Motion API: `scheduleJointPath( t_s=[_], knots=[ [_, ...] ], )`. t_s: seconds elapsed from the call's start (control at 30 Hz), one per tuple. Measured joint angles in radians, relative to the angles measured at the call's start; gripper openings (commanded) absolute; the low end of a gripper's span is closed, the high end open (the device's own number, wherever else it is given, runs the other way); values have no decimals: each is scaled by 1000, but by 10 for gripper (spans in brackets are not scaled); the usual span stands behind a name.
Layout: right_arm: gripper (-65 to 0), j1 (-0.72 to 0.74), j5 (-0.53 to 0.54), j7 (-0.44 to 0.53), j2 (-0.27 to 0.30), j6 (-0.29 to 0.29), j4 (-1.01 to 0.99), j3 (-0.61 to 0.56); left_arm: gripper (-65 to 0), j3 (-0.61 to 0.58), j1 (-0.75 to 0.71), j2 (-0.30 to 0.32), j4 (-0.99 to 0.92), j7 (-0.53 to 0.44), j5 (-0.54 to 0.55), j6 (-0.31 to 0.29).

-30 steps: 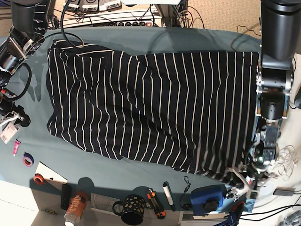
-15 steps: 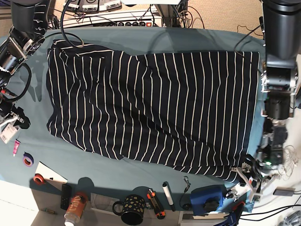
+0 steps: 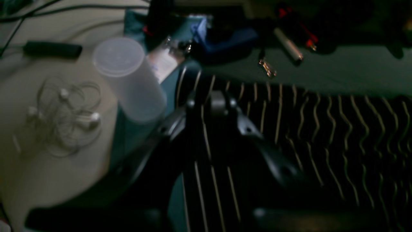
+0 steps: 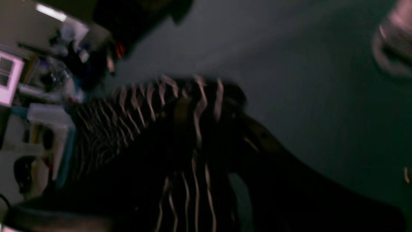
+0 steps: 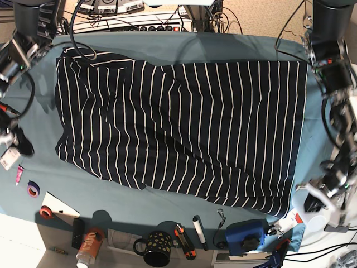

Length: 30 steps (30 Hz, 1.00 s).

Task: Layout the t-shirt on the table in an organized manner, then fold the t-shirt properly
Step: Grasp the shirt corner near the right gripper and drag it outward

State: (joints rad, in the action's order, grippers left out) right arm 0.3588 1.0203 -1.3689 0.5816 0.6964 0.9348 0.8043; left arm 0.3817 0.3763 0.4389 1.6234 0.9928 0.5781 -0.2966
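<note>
Your left gripper (image 3: pixel 209 106) sits over the shirt (image 5: pixel 184 128) at its near corner, by the table (image 5: pixel 234 44) edge. In the left wrist view striped cloth runs up between the jaws, which stand narrow, clear of the fabric. In the base view that gripper (image 5: pixel 322 196) looks to be just off the same corner; contact is hard to judge there.

Your right gripper (image 4: pixel 196 109) shows blurred in its wrist view. Striped cloth lies below, clear of the fingers, and I cannot tell if the jaws are wide or narrow. In the base view that arm (image 5: pixel 14 56) is at the table's opposite edge, beside the shirt's sleeve end.

Clutter near the left gripper: a clear tub (image 3: pixel 128 77) just beside the shirt corner, earphones (image 3: pixel 64 112) further out, a blue case (image 5: pixel 245 234), a white marker (image 5: pixel 199 231) and a small clip (image 3: pixel 267 67) on the table's near edge. Along that edge also a spotted mug (image 5: pixel 153 248), a can (image 5: pixel 89 245) and tape rolls (image 5: pixel 33 190).

The shirt lies spread over most of the table, mostly flat, dark with thin white stripes. Creases run diagonally across its middle, and the near hem slants.
</note>
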Motion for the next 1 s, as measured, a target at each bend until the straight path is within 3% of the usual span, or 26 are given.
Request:
scheduleJointPath(
  t_s=[0.17, 0.27, 0.47, 0.77, 0.87, 1.0],
  knots=[
    [-489, -168, 53, -45, 0, 0, 135, 76, -603, 84, -156, 77, 48, 85, 93, -2],
    [-489, -283, 136, -41, 0, 1, 219, 111, -603, 154, -246, 81, 111, 113, 149, -38],
    [-489, -497, 250, -38, -17, 1, 337, 116, -603, 319, -488, 79, 224, 124, 193, -45],
    [-489, -674, 283, -41, -204, 1, 368, 114, -603, 488, -729, 79, 283, 117, 244, -76],
    [-489, -694, 290, -39, -255, 1, 368, 116, -603, 505, -775, 79, 283, 93, 243, -116],
    [-489, -688, 298, -25, -283, 1, 369, 95, -603, 506, -798, 77, 283, 77, 243, -116]
  ],
)
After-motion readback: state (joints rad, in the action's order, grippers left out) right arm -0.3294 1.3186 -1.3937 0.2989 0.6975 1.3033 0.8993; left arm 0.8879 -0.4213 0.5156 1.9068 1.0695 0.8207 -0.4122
